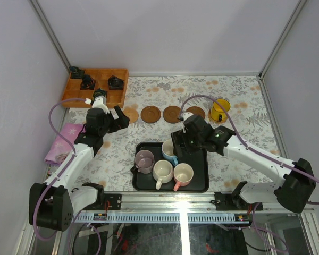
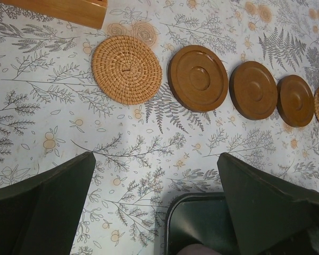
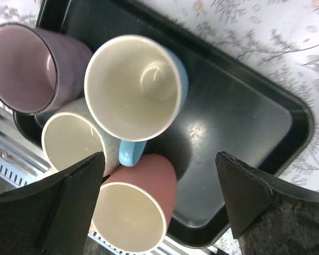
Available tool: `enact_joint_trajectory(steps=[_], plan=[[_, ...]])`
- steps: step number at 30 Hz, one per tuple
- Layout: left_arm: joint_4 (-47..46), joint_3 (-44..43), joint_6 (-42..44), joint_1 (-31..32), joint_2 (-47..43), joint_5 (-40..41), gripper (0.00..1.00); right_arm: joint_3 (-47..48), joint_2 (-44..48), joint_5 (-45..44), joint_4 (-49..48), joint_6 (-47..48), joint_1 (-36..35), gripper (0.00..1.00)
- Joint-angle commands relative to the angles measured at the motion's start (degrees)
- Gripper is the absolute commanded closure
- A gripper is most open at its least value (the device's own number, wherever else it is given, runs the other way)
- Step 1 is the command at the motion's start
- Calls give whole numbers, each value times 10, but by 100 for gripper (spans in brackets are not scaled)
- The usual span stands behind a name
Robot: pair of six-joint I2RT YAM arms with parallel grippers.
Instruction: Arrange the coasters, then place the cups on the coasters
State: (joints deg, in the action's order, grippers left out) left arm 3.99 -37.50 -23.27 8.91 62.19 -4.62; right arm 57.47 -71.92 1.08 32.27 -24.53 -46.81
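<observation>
Found nothing gripped.
Noted left gripper (image 2: pixel 156 156) spread, round brown wooden coasters (image 2: pixel 198 78) ahead; right gripper (image 3: pixel 159 159) spread, light blue ceramic mug (image 3: pixel 133 87) below.

Top cam: fixed high behind my bases, facing down and far, takes in the whole surface (image 1: pixel 239 101). Left wrist cam: close over the surface, aimed at the far row of coasters (image 2: pixel 199 78), left claw (image 2: pixel 155 159) framing the bottom. Right wrist cam: very close, straight down into the cups (image 3: pixel 133 87) on the tray (image 3: pixel 244 122). Both wrist views share the tray; the left catches only a corner.
</observation>
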Motion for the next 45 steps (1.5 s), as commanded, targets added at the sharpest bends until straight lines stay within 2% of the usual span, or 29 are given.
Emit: enact_joint_trajectory(steps=[1, 11, 19, 27, 37, 40, 43, 45], plan=[[-9, -9, -1, 0, -14, -5, 0, -9, -20, 20, -30, -21, -40, 8], [-10, -5, -5, 1, -28, -5, 0, -20, -58, 0, -35, -33, -81, 12], [-11, -4, -2, 1, -29, -5, 0, -30, -71, -35, -47, -44, -81, 29], [-11, -4, -3, 1, -25, -6, 0, -36, -89, -53, -53, -47, -81, 37], [-11, -4, -3, 1, -25, -6, 0, -19, -131, -54, -68, -46, -81, 52], [-10, -4, -2, 1, -27, -5, 0, -16, -139, -52, -68, -46, -81, 65], [-9, -3, -2, 2, -28, -3, 0, -14, -141, -52, -65, -45, -81, 97], [-8, -4, -1, 1, -28, -2, 0, -13, -139, -54, -61, -45, -82, 100]])
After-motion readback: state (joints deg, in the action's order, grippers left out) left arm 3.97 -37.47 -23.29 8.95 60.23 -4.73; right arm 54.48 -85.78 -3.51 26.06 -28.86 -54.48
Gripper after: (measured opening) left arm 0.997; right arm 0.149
